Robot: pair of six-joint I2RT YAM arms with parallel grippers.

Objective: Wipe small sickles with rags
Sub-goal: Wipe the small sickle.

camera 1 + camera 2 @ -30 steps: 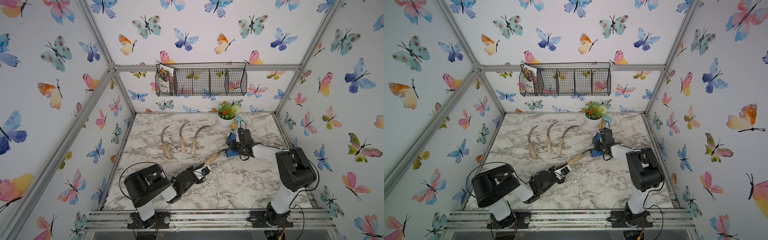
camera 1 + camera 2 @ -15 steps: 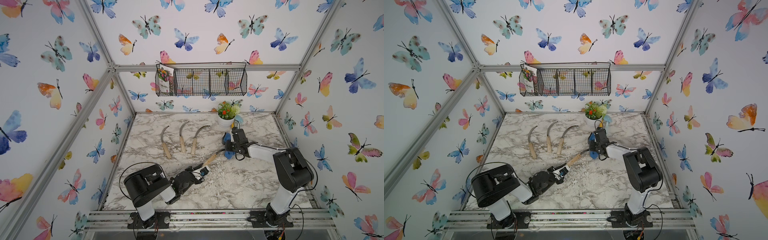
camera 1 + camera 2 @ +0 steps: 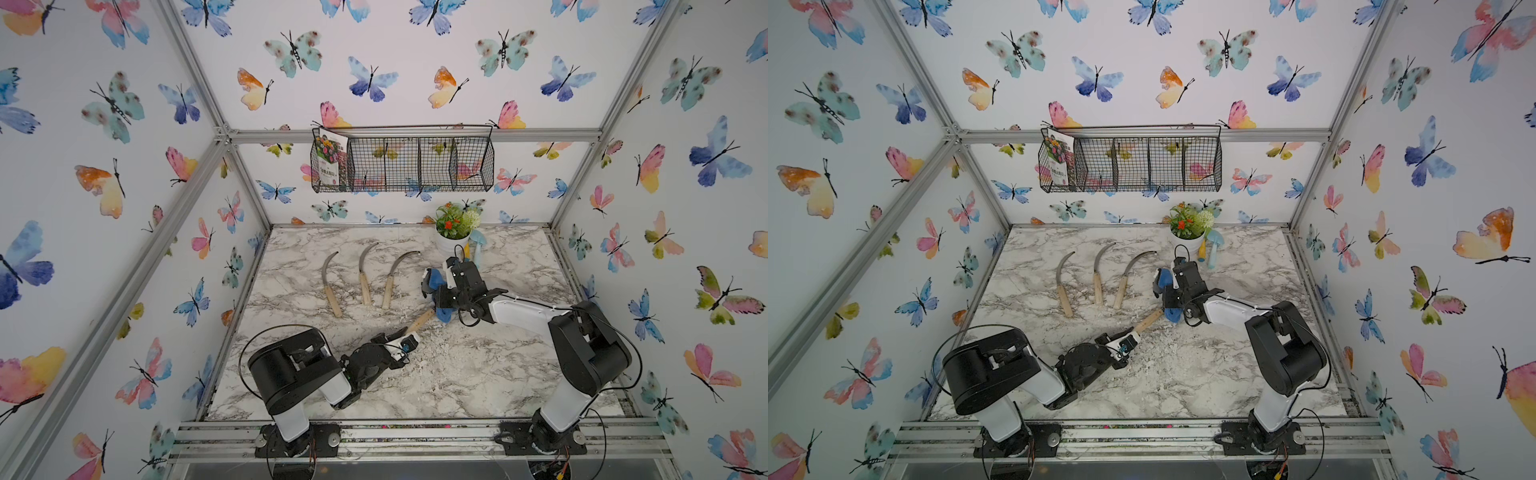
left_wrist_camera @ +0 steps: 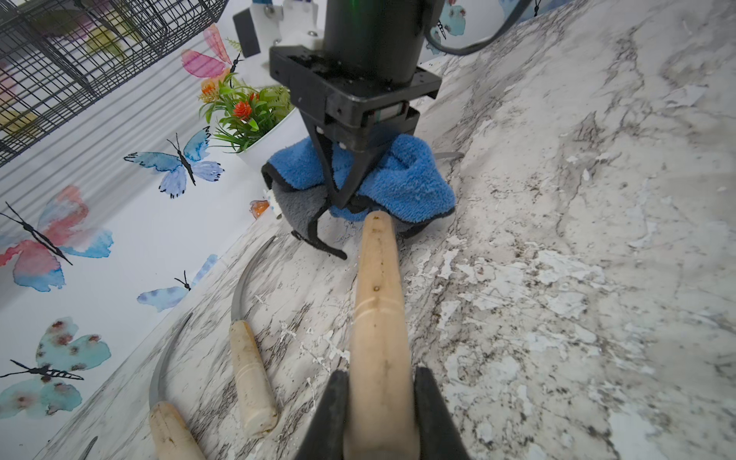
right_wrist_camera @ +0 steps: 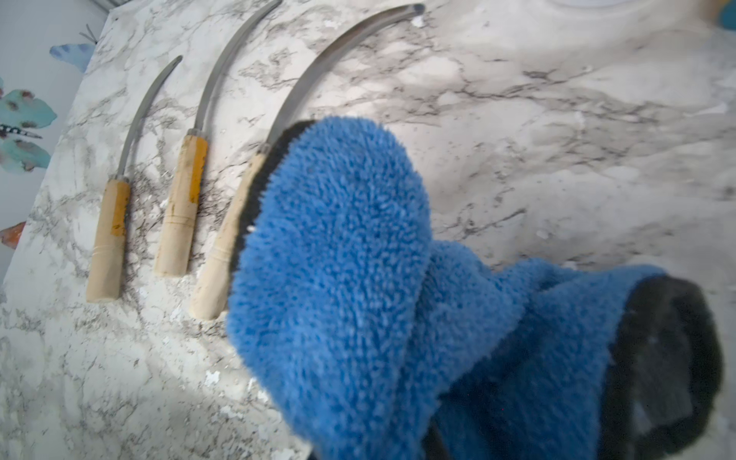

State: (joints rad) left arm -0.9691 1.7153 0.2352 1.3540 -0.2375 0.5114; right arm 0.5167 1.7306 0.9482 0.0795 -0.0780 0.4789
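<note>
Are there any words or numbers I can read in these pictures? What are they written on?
No text here is clear enough to quote.
Flower packet in the wire basket: printed characters under the flower photo, too small and blurred to read.
White tag on the edge of the rag: any print on it is too blurred to read.
Sickles: no writing shows on the handles or blades.

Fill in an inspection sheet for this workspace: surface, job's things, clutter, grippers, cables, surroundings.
Surface: marble table, white flakes scattered mid-table.
Job's things: three sickles lie in a row; fourth sickle has the blue rag over its blade.
Clutter: flower pot and trowel at the back.
Grippers: left gripper shut on the fourth sickle's handle; right gripper shut on the blue rag.
Cables: black cable loops at both arms.
Surroundings: wire basket holding a seed packet; butterfly wallpaper.
</note>
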